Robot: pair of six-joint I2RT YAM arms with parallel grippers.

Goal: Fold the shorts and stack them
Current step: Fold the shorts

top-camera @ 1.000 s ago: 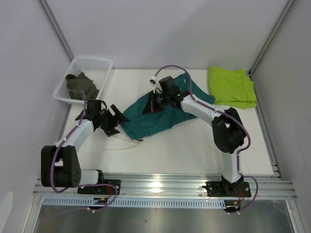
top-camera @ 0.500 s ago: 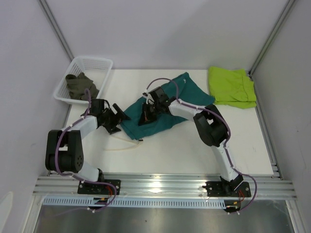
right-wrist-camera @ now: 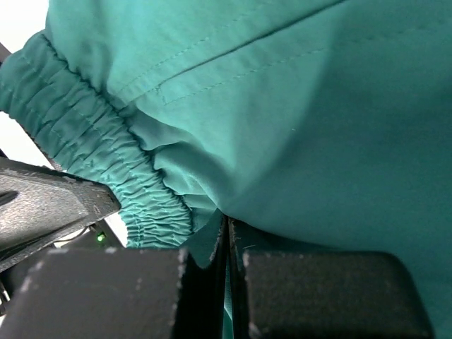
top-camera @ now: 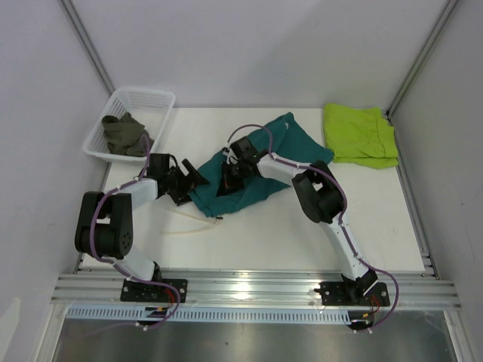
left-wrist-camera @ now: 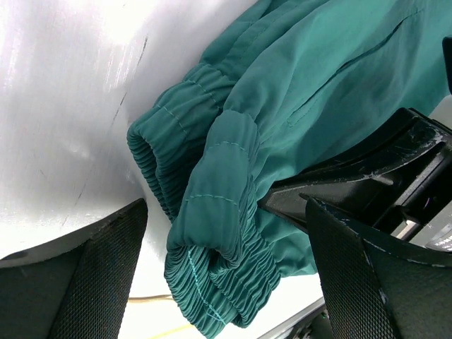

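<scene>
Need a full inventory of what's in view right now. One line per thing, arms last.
teal shorts: 1, teal, mid-table, rumpled
lime-green shorts: 1, lime green, far right corner of the table
dark olive shorts: 1, dark olive, bunched in the basket
basket: 1, white, far left corner
drawstring: 1, cream, on the table near the teal shorts' waistband
table: 1, white
left gripper: 1, black, open, teal waistband between its fingers
right gripper: 1, black, fingers shut on the teal shorts
</scene>
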